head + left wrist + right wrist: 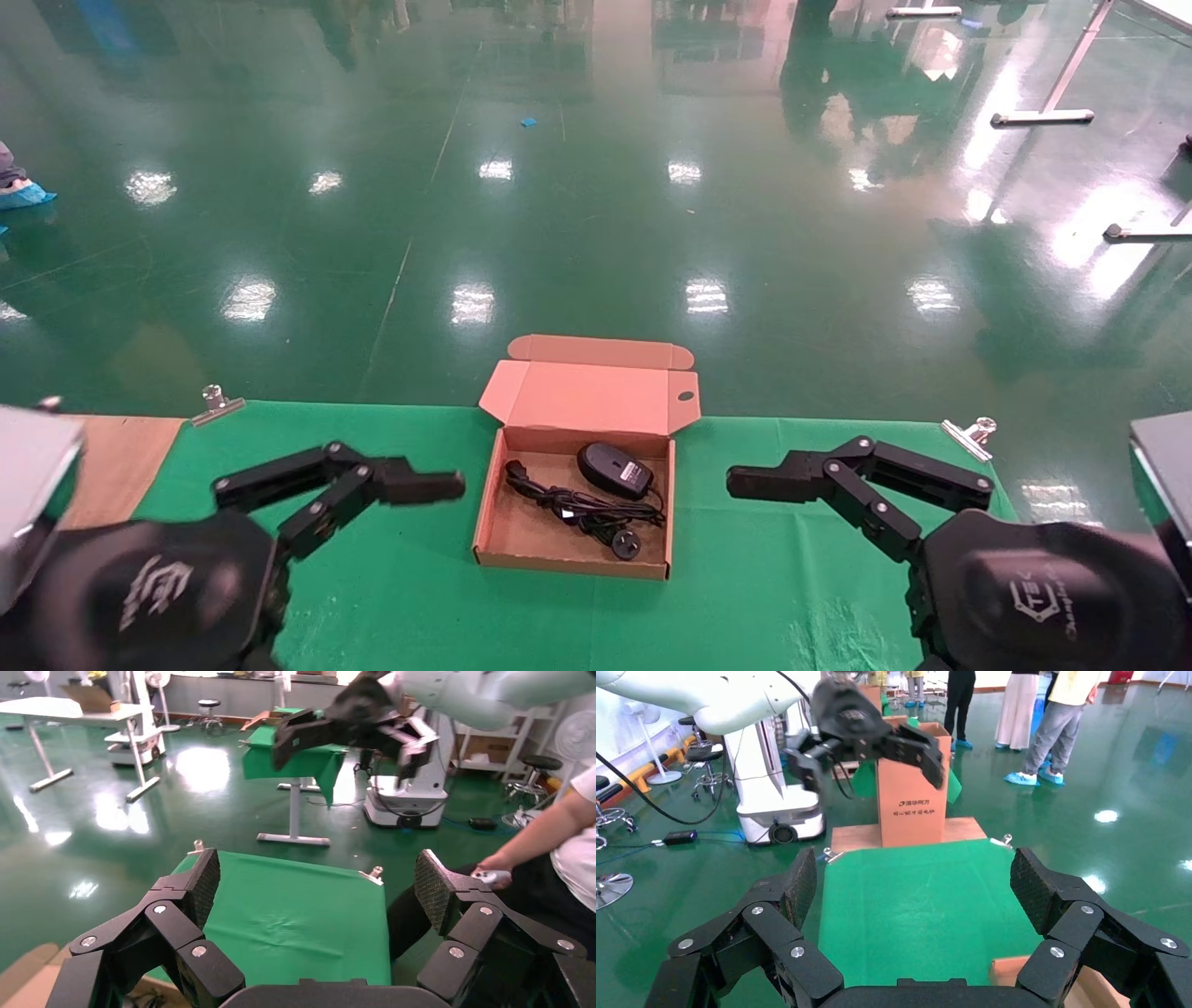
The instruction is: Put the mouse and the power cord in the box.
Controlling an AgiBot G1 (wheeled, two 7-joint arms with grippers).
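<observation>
The brown cardboard box (521,539) lies open at the middle of the green-covered table, its lid (589,396) folded back away from me. Inside it, the black mouse (615,469) rests at the far right. The bundled black power cord (579,508) lies in front of the mouse, its round plug (625,544) near the front wall. My left gripper (438,486) hovers left of the box and my right gripper (754,482) right of it, both apart from it. Each is open and empty over green cloth in its wrist view (316,871) (914,867). A box corner (1007,969) shows in the right wrist view.
Metal clips (219,405) (968,434) pin the green cloth (400,596) at the table's far corners. A brown board (121,466) lies at the left end, with a tall cardboard carton (912,790) on it. A seated person (562,846) is beyond the right end.
</observation>
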